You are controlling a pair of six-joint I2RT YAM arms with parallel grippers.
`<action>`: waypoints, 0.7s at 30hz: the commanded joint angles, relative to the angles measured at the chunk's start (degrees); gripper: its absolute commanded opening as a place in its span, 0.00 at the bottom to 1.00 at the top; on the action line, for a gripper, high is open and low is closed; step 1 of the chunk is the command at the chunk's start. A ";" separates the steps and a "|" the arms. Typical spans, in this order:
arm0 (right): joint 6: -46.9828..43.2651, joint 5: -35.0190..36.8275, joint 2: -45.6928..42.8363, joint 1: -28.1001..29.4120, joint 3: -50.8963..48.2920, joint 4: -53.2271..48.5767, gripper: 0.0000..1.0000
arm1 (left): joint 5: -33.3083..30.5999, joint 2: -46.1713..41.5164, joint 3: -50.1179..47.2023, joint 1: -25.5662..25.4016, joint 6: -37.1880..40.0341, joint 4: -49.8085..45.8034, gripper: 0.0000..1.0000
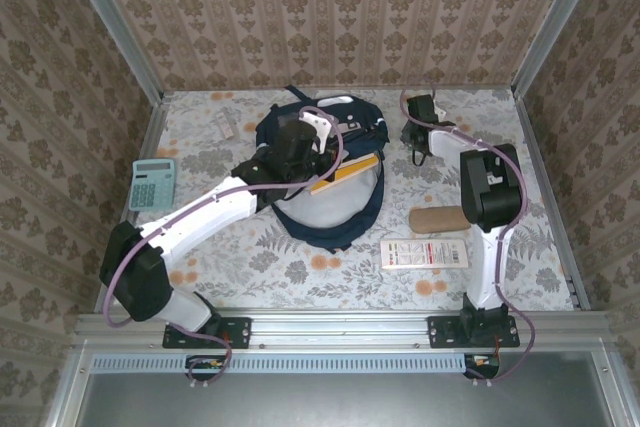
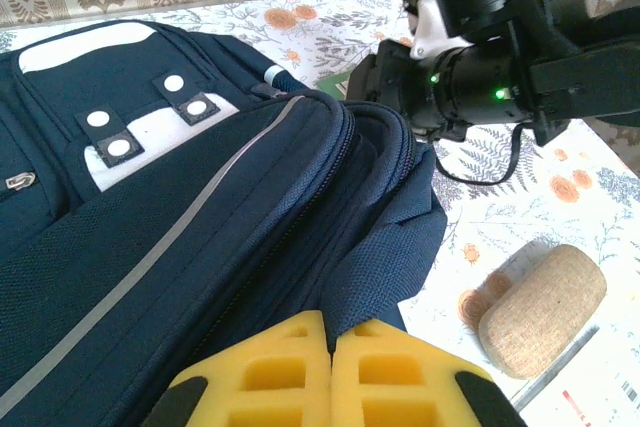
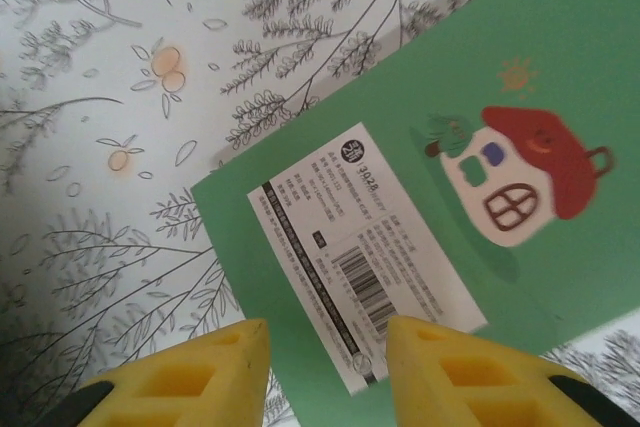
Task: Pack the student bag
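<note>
Backpack first: the student bag [image 1: 365,202] lies mid-table, its mouth gaping toward the arms and showing a pale lining. The left gripper [image 2: 330,332] is pinched tight, seemingly on a fold of the bag's navy edge, I'd guess to prop the opening for loading. Right of the bag, a green booklet [image 3: 440,67] lies flat on the flowered table [image 3: 100,97]. The right gripper [image 3: 325,332] hangs over its corner, fingers moderately apart with nothing clamped, placed to lift it. A tan case [image 2: 543,309] waits nearby.

The left arm [image 1: 205,215] hides part of the student bag [image 1: 272,133].
</note>
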 commanded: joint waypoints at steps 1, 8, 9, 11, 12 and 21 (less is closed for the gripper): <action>-1.11 -3.80 2.13 -0.32 4.06 -4.70 0.38 | 0.56 0.28 2.71 0.69 -0.64 1.79 0.00; 4.10 -11.81 0.52 0.10 -0.19 -3.74 0.34 | 1.65 -0.35 2.87 0.76 -1.00 1.88 0.00; 4.47 -12.06 -0.41 0.46 -1.71 -3.10 0.34 | 1.75 -0.43 2.77 0.76 -0.95 1.88 0.00; 5.09 -12.07 -3.32 1.44 -5.66 -1.84 0.34 | 1.75 -0.52 2.75 0.76 -1.14 1.88 0.00; 5.31 -12.32 -4.61 1.88 -7.37 -1.20 0.34 | 1.79 -0.55 2.75 0.77 -1.21 1.88 0.00; 5.15 -12.19 -18.54 7.34 -22.04 0.68 0.37 | 2.01 -0.99 2.74 0.76 -1.51 1.88 0.00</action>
